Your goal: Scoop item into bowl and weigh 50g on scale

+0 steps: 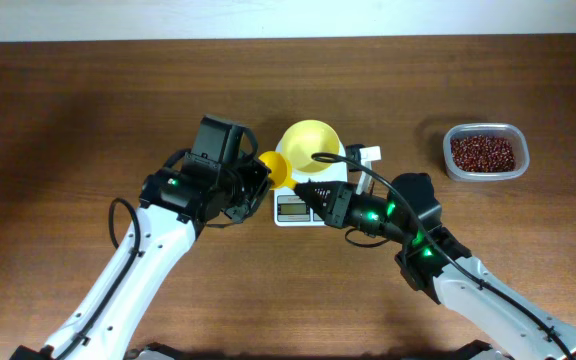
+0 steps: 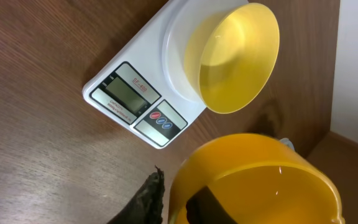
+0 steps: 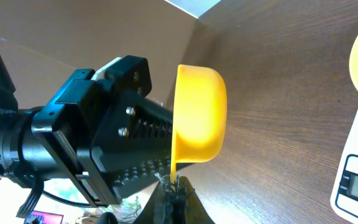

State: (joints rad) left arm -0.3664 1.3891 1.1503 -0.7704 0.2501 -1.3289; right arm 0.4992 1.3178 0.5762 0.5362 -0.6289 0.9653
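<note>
Overhead, you see the bowl [image 1: 311, 143] sitting on the scale [image 1: 290, 211], the beans [image 1: 484, 152] in the tub [image 1: 450, 170], well apart. Left wrist: the left pincer [image 2: 178, 200] straddles the wall of the scoop [image 2: 253, 174]; clamped or not, I cannot tell. Right wrist: the right pincer [image 3: 174, 186] is closed on the scoop handle.

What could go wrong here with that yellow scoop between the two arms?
The scoop hangs between the left gripper and the right gripper, which seems to pinch just its handle, so it might slip and drop. Both arms crowd the scale; a bump could shove the empty bowl off it.
</note>
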